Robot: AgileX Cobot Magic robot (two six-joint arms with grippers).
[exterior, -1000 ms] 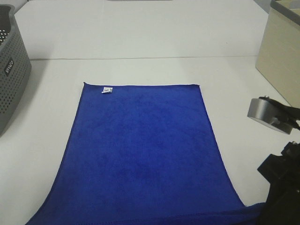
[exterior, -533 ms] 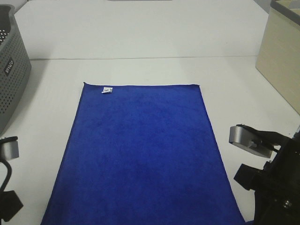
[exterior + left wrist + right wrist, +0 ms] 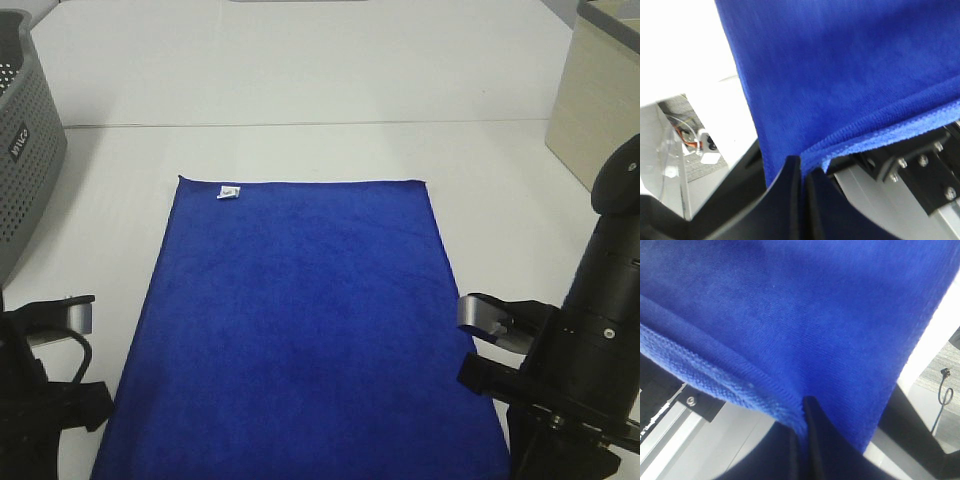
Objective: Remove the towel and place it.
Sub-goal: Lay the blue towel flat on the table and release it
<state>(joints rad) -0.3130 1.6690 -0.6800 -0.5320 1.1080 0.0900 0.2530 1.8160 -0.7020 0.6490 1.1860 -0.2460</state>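
the towel (image 3: 300,320) lies flat on the desk (image 3: 300,80), its long axis running straight away from the robot, with the white tag (image 3: 229,192) by the far left corner. both hands are at the near short edge, one by each corner, so neither arm is nearer. the left hand (image 3: 801,175) is pinched tight on the hem at the near left corner, and the right hand (image 3: 802,412) is pinched tight on the hem just in from the near right corner. the cloth stretches away from both, so a lift would likely peel it up from the near end. in the high view the near edge and both grips are cut off or hidden behind the arms. a grey basket (image 3: 25,170) stands far left and a pale box (image 3: 600,100) far right.
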